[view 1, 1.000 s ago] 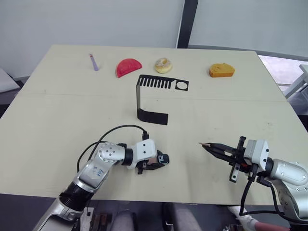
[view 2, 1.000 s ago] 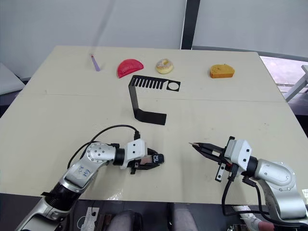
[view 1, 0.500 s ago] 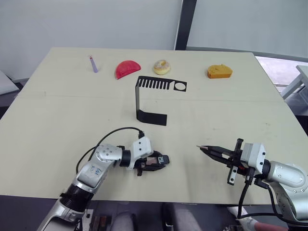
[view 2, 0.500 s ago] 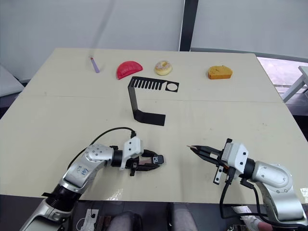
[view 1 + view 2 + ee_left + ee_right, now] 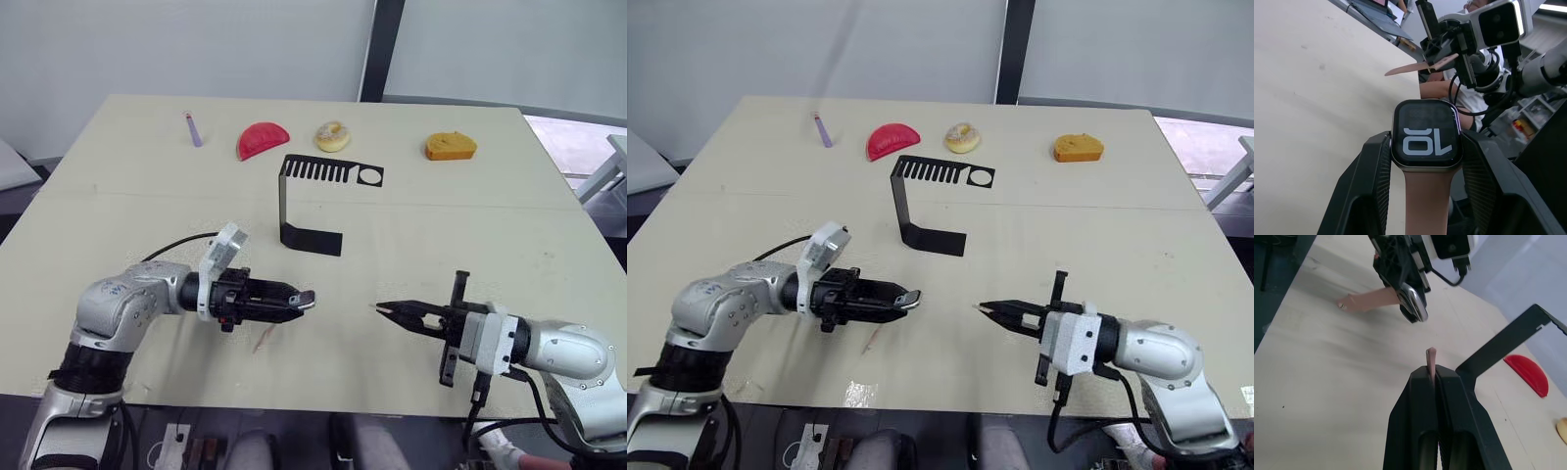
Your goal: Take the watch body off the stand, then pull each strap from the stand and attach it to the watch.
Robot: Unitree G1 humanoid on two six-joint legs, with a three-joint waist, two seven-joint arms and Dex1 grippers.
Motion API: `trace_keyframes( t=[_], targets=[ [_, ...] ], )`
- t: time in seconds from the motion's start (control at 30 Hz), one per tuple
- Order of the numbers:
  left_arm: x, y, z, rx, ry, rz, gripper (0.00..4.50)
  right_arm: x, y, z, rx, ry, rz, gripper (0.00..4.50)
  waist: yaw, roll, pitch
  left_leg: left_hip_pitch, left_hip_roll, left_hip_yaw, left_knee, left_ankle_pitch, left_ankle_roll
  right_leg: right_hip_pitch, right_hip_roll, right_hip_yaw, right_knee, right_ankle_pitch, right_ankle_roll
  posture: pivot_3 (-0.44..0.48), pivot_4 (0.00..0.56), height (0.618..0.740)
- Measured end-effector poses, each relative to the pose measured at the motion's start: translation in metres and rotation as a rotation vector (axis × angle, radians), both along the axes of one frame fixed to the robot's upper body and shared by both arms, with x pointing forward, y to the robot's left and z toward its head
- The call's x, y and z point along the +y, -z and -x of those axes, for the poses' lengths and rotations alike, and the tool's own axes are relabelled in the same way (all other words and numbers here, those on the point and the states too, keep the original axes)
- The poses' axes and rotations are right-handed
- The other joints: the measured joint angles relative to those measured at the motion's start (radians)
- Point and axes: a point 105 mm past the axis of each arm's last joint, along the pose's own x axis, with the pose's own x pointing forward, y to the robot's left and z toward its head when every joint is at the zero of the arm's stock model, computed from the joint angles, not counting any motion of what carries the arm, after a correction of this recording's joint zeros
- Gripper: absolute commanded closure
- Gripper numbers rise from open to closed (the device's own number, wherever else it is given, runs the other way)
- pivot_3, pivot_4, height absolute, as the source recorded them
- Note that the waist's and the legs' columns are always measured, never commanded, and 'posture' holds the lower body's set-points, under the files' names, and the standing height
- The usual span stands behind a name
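Note:
My left gripper is shut on the watch body, held above the table with its dark screen and light digits facing the wrist camera. One pink-beige strap is joined to the body and hangs down toward the table. My right gripper is shut on the other strap, whose tip pokes out past the fingertips and points at the watch body, a short gap away. The black stand stands bare behind both grippers.
Along the table's far side lie a purple stick, a red half-round piece, a doughnut and an orange piece. The table's front edge runs just below both arms.
My left arm has lifted the watch off the table and swung out to the left, fingers now pointing right. My right gripper has moved left toward it with its strap, narrowing the gap.

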Motion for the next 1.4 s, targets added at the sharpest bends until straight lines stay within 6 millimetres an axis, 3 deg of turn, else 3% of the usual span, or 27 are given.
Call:
trace_keyframes(
  t=[0.17, 0.43, 1.4],
  targets=[
    [-0.016, 0.015, -0.01, 0.037, -0.042, -0.066, 2.89, 0.005, 0.004, 0.0, -0.037, -0.01, 0.046, 4.5, 0.0, 0.0, 0.0, 0.0, 0.0, 0.0, 0.0, 0.0, 0.0, 0.0, 0.0, 0.0, 0.0, 0.0, 0.0, 0.0, 0.15, 0.74],
    [-0.046, 0.015, -0.009, 0.101, -0.073, -0.097, 2.89, 0.006, 0.018, -0.003, -0.065, 0.017, 0.11, 4.5, -0.005, -0.001, 0.0, 0.0, 0.001, 0.0, 0.0, 0.0, -0.001, 0.0, 0.001, 0.001, 0.001, 0.0, -0.001, 0.0, 0.15, 0.74],
    [-0.05, 0.018, -0.008, 0.13, -0.101, -0.13, 2.89, 0.002, 0.019, -0.018, -0.108, 0.079, 0.112, 4.5, -0.001, -0.001, 0.0, 0.0, 0.0, 0.0, 0.0, 0.0, -0.001, 0.0, 0.0, 0.001, 0.001, -0.001, -0.001, 0.0, 0.15, 0.74]
  ],
)
